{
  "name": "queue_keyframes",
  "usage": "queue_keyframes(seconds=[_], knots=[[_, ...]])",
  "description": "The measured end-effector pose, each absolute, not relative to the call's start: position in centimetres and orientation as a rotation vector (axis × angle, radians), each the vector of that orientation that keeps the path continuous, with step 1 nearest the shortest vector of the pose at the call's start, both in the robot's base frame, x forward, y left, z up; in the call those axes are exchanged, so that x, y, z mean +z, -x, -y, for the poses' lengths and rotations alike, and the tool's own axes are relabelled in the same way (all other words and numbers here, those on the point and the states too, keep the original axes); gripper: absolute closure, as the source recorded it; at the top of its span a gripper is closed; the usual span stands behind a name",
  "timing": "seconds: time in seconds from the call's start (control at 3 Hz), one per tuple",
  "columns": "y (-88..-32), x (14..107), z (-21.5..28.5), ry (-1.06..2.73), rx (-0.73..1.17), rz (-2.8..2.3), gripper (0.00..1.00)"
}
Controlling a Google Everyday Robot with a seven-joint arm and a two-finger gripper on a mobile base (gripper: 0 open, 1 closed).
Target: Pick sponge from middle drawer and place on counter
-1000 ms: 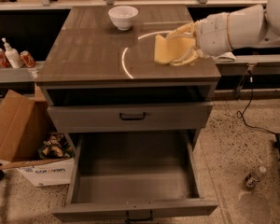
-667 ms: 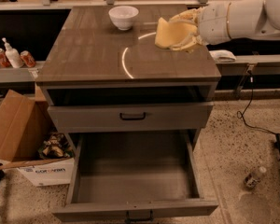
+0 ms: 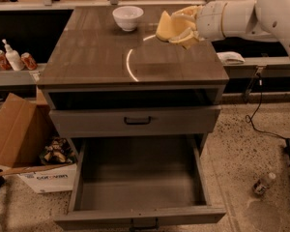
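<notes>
The pale yellow sponge (image 3: pixel 164 27) hangs in my gripper (image 3: pixel 180 28), held above the back right part of the counter (image 3: pixel 96 52). The gripper is starting to open on the sponge, and its yellowish fingers wrap around it. My white arm reaches in from the right. The middle drawer (image 3: pixel 140 178) stands pulled out at the bottom, its grey floor bare.
A white bowl (image 3: pixel 128 17) sits at the counter's back edge, left of the sponge. A narrower drawer front with a black handle (image 3: pixel 137 121) is above the open drawer. A cardboard box (image 3: pixel 19 134) stands at the left. A white cloth (image 3: pixel 230 58) lies on a shelf at the right. A bottle (image 3: pixel 264 183) lies on the floor.
My gripper has carried the sponge up and leftward toward the back of the counter, closer to the bowl.
</notes>
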State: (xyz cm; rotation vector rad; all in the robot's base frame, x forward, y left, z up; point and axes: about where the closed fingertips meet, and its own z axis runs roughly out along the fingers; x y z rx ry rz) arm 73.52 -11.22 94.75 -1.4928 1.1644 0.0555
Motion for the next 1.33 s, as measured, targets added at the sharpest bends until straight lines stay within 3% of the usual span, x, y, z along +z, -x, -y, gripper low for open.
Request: queue_keyframes(seconds=[1.0, 1.33], knots=[[-78.4, 89.5, 9.9, 1.452, 0.233, -1.292, 0.11], [-78.8, 88.6, 10.0, 1.45, 0.254, -1.315, 0.0]])
